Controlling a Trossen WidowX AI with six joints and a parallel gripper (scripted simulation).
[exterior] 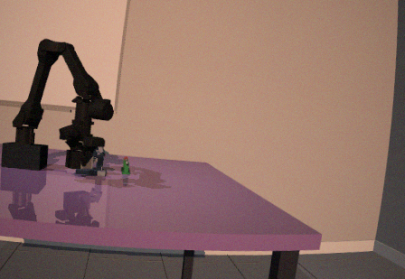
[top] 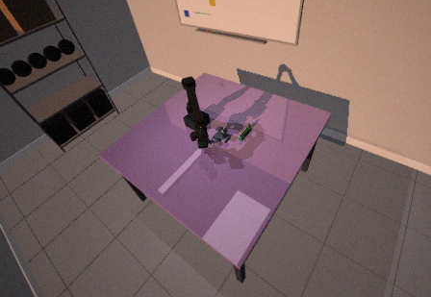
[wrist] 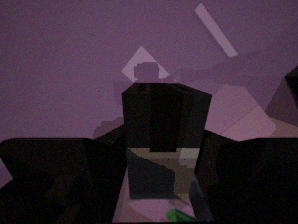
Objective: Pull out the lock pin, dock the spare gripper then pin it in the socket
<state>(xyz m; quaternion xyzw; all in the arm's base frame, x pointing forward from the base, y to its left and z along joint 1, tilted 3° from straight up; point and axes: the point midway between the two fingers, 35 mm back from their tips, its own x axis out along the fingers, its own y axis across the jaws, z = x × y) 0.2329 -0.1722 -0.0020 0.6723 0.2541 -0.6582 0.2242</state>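
My gripper [top: 202,136] [exterior: 82,144] [wrist: 156,124] is shut on the spare gripper [exterior: 73,159] [wrist: 166,117], a dark block with a grey-beige lower face in the wrist view. It hangs low over the table, close beside the mount. The mount [top: 221,135] [exterior: 90,172] is a small blue-grey base with an upright part and a pale corner; my arm partly hides it in the exterior view. The spare gripper does not plainly sit in the socket; its spigot is hidden. The lock pin cannot be told apart at this size.
A small green object [top: 245,132] [exterior: 126,167] [wrist: 180,216] with a reddish top stands just beyond the mount, on the side away from the arm. The purple table [top: 159,142] [exterior: 190,201] carries shadows and pale light patches. A shelf rack and a whiteboard are beyond the table.
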